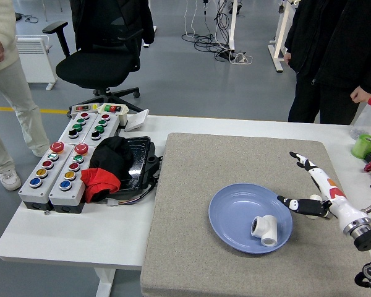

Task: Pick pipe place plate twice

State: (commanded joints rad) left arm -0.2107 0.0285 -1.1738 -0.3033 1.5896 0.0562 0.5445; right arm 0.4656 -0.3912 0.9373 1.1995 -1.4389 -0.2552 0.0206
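Observation:
A white T-shaped pipe fitting [264, 229] lies in the blue plate [235, 210] on the grey mat, toward the plate's right front. My right hand [309, 185] hovers to the right of the plate with fingers spread, holding nothing. A second white pipe fitting [313, 199] shows only as a sliver behind the hand's thumb. The left arm is out of view.
Several button boxes [68, 154] and a black tray with black and red cloth [111, 164] sit at the left. A green cup [363, 146] and a spray bottle [370, 111] stand at the far right. A person in black [334, 55] stands at the far side.

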